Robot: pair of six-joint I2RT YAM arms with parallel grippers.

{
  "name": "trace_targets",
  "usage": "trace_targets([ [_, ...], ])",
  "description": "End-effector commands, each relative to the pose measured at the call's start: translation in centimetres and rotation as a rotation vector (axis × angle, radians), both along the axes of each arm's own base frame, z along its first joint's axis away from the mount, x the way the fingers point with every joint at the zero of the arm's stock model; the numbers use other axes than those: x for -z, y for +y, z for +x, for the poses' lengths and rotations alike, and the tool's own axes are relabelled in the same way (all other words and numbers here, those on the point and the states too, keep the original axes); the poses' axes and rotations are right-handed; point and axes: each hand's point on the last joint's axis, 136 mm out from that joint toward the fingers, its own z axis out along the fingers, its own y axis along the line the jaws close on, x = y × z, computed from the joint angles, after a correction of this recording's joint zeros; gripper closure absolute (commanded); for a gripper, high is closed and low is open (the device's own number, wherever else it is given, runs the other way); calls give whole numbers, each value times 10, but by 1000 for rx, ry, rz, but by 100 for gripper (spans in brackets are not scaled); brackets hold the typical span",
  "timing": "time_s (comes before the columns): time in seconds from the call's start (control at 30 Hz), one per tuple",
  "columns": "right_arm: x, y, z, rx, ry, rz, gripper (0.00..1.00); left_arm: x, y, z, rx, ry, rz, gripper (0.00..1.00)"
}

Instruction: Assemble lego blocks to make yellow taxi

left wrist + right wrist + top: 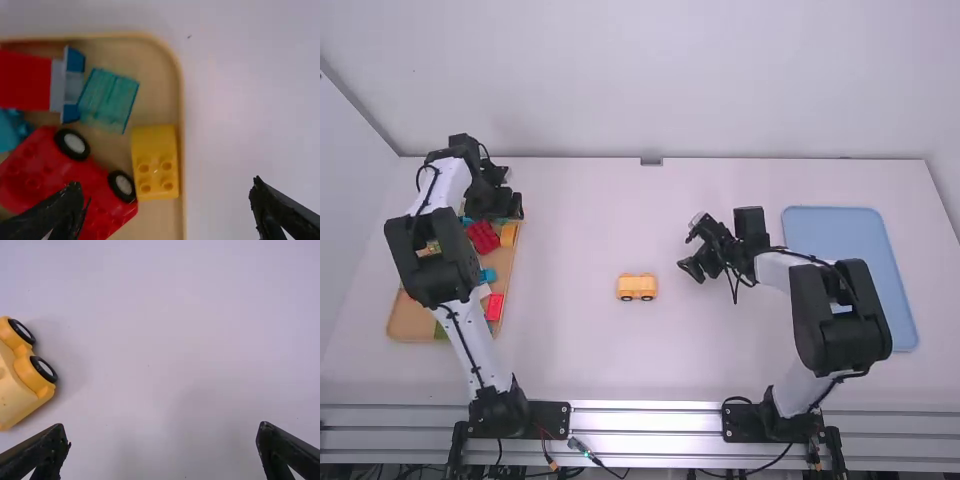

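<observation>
Centrally on the white worktop [580, 370], in the high view, sits the yellow taxi body [637, 285], with two dark wheels showing on its six o'clock side, taking the far edge as twelve. It lies apart from both arms. From it, the wooden tray [412, 322] is at nine o'clock and the blue tray [850, 240] at three o'clock.

The left end effector [517, 207] is at ten o'clock from the taxi body, over the far part of the wooden tray. Its two fingers stand wide apart, with no block between their tips. The left wrist view shows a yellow block [155, 162] with four studs, set close along the tray's three o'clock rim. At nine o'clock from that block lies a red wheeled base [100, 172], two black wheels with pale hubs on the side facing it. A clear teal block [107, 99] rests near both, beside a red piece [25, 80] with grey and blue at its end.

The right end effector [690, 264] is at two o'clock from the taxi body, near it but not touching. Its fingers are spread well apart too, over bare worktop, with nothing gripped
</observation>
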Motion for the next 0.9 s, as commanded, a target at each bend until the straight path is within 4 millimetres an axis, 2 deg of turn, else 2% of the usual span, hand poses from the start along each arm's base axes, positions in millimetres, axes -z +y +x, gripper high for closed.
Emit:
trace_targets([
  [0.0, -8, 1, -1, 0, -15, 6, 1, 8, -14, -2, 39, 17, -13, 20],
  [0.07, -8, 1, -1, 0, -14, 6, 1, 12, -16, -2, 38, 19, -9, 29],
  [0.1, -8, 1, 0, 1, -15, 6, 1, 16, -9, -3, -3, 27, 20, 34],
  [0.23, -7, 1, -1, 0, -12, 6, 1, 29, 7, -14, -84, 65, 94, 35],
  [0.4, -7, 1, -1, 0, -12, 6, 1, 35, 13, -18, -122, 71, 85, 38],
  [0.87, -7, 1, -1, 0, -11, 6, 1, 44, 11, -26, -111, 95, 78, 50],
])
